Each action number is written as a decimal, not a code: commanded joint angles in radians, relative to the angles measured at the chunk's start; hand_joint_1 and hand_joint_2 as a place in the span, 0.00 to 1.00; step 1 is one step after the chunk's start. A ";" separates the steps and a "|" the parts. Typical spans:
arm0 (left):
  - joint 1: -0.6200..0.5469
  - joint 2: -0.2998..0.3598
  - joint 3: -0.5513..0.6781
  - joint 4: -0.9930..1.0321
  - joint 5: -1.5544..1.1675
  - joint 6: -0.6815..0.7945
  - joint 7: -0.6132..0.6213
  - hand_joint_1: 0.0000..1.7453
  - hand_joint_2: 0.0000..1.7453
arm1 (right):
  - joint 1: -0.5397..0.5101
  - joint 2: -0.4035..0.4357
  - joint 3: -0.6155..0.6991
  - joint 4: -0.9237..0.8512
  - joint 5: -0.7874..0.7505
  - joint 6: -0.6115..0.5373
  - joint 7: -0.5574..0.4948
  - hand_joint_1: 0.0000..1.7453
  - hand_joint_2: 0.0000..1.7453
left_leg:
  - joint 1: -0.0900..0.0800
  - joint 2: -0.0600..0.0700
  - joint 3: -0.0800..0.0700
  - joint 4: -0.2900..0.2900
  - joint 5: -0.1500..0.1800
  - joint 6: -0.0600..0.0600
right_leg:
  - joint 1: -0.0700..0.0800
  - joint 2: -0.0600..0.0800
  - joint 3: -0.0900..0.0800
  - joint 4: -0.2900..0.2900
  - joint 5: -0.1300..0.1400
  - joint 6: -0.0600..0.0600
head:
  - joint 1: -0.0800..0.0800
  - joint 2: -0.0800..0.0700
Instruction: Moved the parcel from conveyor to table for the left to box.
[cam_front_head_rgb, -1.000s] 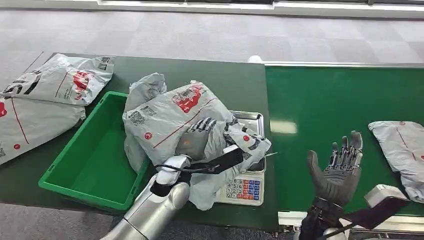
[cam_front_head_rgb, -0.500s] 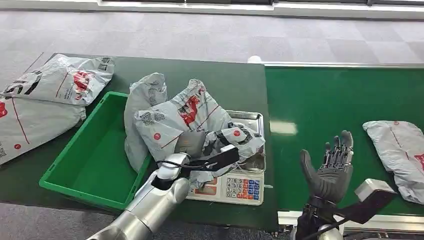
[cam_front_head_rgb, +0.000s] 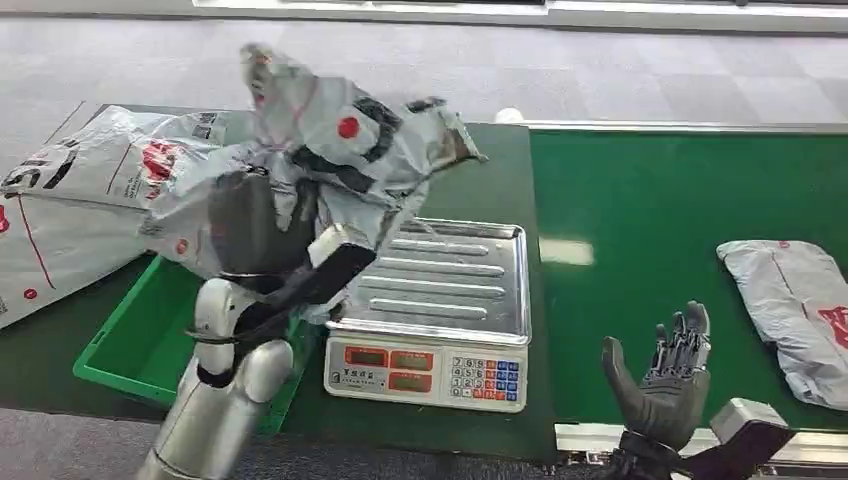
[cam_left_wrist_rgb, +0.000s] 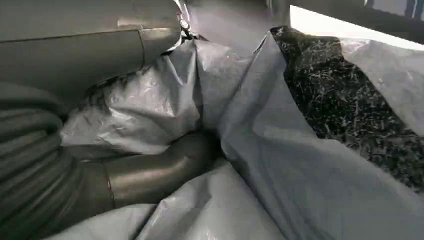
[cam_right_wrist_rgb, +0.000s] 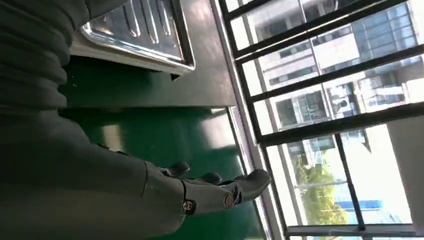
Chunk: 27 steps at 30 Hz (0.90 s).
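**Parcel lifted clear of the scale, bin below and to the side**

Parcel (cam_front_head_rgb: 320, 160) is up in the air, held by my left hand (cam_front_head_rgb: 250, 225), whose fingers (cam_left_wrist_rgb: 165, 160) are closed into the crumpled grey plastic; from the left wrist view I see a thick grey digit pressed into a fold of the bag, with film bunched all around it. The bag hangs above the near-left part of the tabletop (cam_front_head_rgb: 480, 170), over the gap between the scale (cam_front_head_rgb: 440, 300) and the green bin (cam_front_head_rgb: 130, 345). I judge the height is there so the loose tail of the bag clears the bin's rim before it goes in.

The scale's steel pan is bare, so I take it the weighing is done and boxing is the step in hand. The bin sits just beside the scale, towards the tabletop's left edge, which keeps the carry short. Two more grey mailers (cam_front_head_rgb: 90, 190) lie at the far-left corner of the tabletop, apart from the bin.

My right hand (cam_front_head_rgb: 665, 375) hovers at the near edge of the conveyor (cam_front_head_rgb: 650, 200), fingers spread and holding nothing, palm turned away from me. Another parcel (cam_front_head_rgb: 790, 300) lies on the belt near its right edge, well apart from that hand; I read the hand as waiting for it.

The grip is on slack film, so the bag may slip or swing if I move fast.
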<state>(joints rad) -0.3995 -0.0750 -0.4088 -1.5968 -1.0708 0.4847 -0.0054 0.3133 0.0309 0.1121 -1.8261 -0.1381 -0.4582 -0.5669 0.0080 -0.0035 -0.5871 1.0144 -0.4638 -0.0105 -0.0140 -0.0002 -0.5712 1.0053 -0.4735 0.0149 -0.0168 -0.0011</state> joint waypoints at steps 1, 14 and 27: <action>0.099 0.170 0.267 -0.407 0.070 0.060 -0.088 1.00 1.00 | 0.033 0.018 -0.059 -0.005 -0.018 -0.012 -0.005 0.00 1.00 | 0.000 0.008 0.003 -0.002 -0.001 -0.001 | 0.000 0.007 0.000 0.000 0.000 -0.002 | 0.000 0.000; 0.368 0.350 0.653 -0.086 0.620 -0.414 -0.006 1.00 1.00 | 0.036 0.031 -0.103 -0.005 0.015 0.070 0.054 0.00 1.00 | -0.003 0.009 0.012 -0.007 0.000 -0.001 | -0.003 0.008 0.006 -0.002 0.001 -0.002 | 0.000 0.000; 0.384 0.262 0.397 0.153 0.449 -0.482 0.032 0.36 1.00 | 0.034 0.022 -0.119 0.026 0.028 0.117 0.059 0.00 1.00 | 0.000 0.003 0.009 -0.005 0.000 -0.003 | 0.000 0.001 0.005 -0.003 -0.002 -0.004 | 0.000 0.000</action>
<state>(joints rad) 0.0229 0.2106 0.0954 -1.6157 -0.5965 0.0134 0.0019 0.3619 0.0500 0.0343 -1.8410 -0.0961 -0.3471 -0.5100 0.0084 0.0022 -0.5814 1.0123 -0.4658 -0.0138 -0.0136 0.0039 -0.5699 1.0049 -0.4759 0.0110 -0.0172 -0.0011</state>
